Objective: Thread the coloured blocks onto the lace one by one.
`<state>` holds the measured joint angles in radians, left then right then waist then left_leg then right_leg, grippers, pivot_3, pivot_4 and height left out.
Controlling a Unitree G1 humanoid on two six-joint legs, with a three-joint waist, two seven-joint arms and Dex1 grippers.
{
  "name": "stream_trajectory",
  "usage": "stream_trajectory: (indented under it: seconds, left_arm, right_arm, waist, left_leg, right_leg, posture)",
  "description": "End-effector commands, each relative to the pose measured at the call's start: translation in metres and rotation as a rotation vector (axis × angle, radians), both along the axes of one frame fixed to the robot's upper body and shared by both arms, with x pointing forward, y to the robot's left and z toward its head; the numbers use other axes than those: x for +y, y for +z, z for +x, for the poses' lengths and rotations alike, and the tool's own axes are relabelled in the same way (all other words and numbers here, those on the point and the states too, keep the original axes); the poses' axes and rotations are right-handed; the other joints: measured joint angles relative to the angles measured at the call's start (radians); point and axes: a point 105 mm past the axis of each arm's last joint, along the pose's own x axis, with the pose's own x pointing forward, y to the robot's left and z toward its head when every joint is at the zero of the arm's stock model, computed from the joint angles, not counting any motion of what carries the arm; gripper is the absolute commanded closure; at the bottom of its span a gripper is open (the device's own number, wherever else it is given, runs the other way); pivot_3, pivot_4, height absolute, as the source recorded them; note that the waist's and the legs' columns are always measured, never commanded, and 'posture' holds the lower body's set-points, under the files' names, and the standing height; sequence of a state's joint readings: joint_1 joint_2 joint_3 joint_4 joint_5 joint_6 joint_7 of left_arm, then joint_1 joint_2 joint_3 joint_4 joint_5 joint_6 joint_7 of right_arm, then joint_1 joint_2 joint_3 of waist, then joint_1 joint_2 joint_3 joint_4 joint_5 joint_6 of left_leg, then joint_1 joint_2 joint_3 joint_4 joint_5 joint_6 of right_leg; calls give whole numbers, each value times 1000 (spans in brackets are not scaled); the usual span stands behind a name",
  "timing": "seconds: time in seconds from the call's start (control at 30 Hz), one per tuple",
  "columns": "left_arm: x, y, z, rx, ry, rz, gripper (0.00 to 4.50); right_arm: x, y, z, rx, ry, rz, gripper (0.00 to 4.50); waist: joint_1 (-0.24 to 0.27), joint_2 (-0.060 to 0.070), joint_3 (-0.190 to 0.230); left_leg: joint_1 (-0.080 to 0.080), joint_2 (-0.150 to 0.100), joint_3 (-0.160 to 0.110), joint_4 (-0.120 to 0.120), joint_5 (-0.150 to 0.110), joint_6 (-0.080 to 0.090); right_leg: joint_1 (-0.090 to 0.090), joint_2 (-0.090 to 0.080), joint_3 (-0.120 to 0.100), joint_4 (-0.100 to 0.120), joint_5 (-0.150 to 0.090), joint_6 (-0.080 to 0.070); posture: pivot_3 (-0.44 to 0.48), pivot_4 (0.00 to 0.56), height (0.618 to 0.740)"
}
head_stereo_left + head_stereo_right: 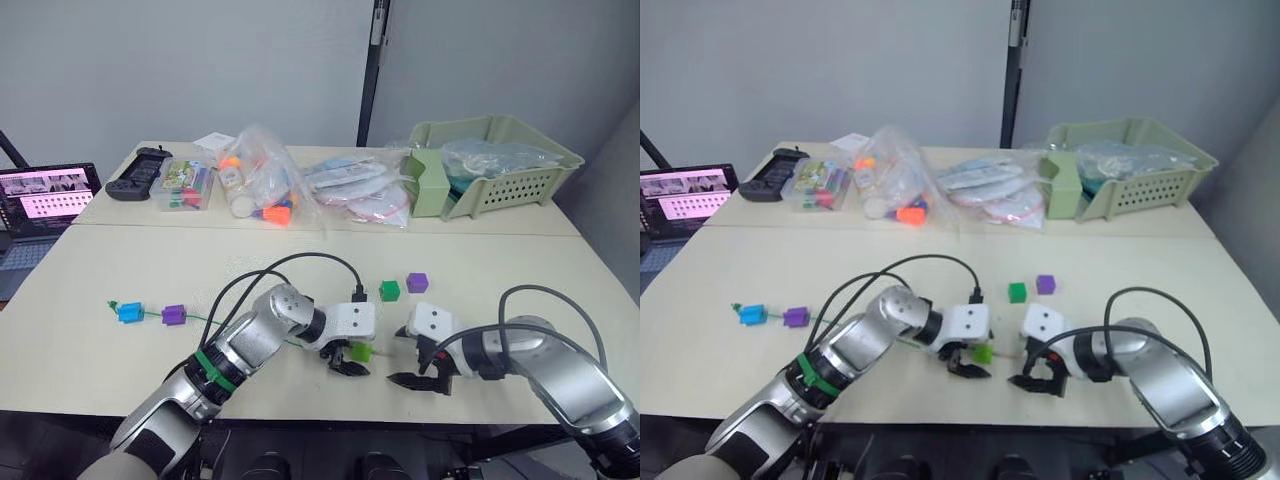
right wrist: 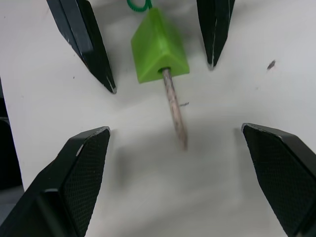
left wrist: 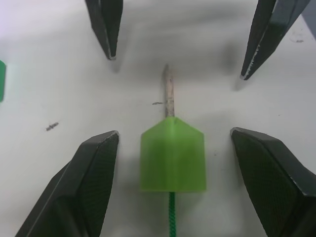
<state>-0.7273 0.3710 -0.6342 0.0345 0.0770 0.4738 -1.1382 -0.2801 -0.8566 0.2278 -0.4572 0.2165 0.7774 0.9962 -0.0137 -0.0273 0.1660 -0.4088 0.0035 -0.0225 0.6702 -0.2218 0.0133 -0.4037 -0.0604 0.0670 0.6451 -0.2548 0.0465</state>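
Lime block (image 3: 173, 154) sits on lace (image 3: 172, 217) tip, left gripper part open, right open, both empty; block may slide off.

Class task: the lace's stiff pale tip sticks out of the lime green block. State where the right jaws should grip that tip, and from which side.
Grip the bare pale tip near its free end, clear of the lime green block. Come from the end facing the right gripper, whose open jaws already straddle it. It sticks out of the block's hole, so pinch across its thin width.
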Motion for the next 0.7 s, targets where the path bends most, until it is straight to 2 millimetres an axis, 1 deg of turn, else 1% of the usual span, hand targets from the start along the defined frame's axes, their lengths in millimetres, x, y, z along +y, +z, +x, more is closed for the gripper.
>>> stream_trajectory:
  seconds: [0.03, 0.07, 0.13, 0.17, 0.27, 0.33, 0.37, 0.5, 0.63, 0.7]
  left_arm:
    - [7, -14, 9, -23, 32, 86, 687]
    - [6, -15, 9, -15, 30, 86, 687]
    - [8, -18, 6, -7, 1, 119, 1224]
    - [10, -20, 5, -8, -13, 136, 1420]
    - [13, -20, 4, -7, -23, 142, 2469]
    - [14, -19, 4, -1, -23, 137, 3091]
    - [15, -19, 4, 4, -21, 135, 3231]
    - [17, -20, 4, 9, -16, 134, 3234]
    - [19, -19, 5, 16, -8, 132, 3235]
    - [20, -19, 5, 16, -6, 132, 3235]
  right_arm:
    - [0, 4, 3, -16, 0, -16, 0]
    - [0, 4, 3, -13, -1, -19, 0]
    - [0, 3, 4, -5, -12, -22, 0]
    - [0, 2, 5, 0, -17, -24, 0]
    - [1, 1, 5, 4, -13, -25, 0]
    - [3, 1, 5, 5, -9, -20, 0]
    - [4, 1, 5, 2, -8, -14, 0]
    - [7, -2, 8, -10, -12, -1, 0]
    - [16, -6, 10, -8, 3, 32, 0]
    - [16, -8, 13, -9, 0, 36, 514]
  waist:
    - [3, 0, 0]
    - [3, 0, 0]
    - [3, 0, 0]
    - [2, 0, 0]
    - [2, 0, 0]
    - [2, 0, 0]
    - [1, 0, 0]
    - [-2, 0, 0]
    - [-4, 0, 0]
    - [-3, 0, 0]
  left_leg:
    - [0, 0, 0, 0, 0, 0]
    - [0, 0, 0, 0, 0, 0]
    - [1, 0, 0, 0, 0, 0]
    - [1, 0, 0, 0, 0, 0]
    - [1, 0, 0, 0, 0, 0]
    - [1, 0, 0, 0, 0, 0]
    - [1, 0, 0, 0, 0, 0]
    - [2, 1, 0, 0, 0, 0]
    - [2, 1, 0, 0, 0, 0]
    - [2, 1, 0, 0, 0, 0]
  right_leg:
    - [0, 0, 0, 0, 0, 0]
    - [1, 0, 0, 0, 0, 0]
    - [1, 0, 0, 0, 0, 0]
    - [1, 0, 0, 0, 0, 0]
    - [1, 0, 0, 0, 0, 0]
    - [1, 0, 0, 0, 0, 0]
    - [1, 0, 0, 0, 0, 0]
    - [1, 0, 0, 1, 0, 0]
    - [1, 1, 0, 1, 0, 0]
    - [1, 1, 0, 1, 0, 0]
  posture:
    - [0, 150, 740]
    - [0, 150, 740]
    - [0, 150, 740]
    - [0, 150, 740]
    - [0, 150, 740]
    - [0, 150, 740]
    - [0, 150, 740]
    - [0, 150, 740]
    - [0, 150, 740]
    - [0, 150, 740]
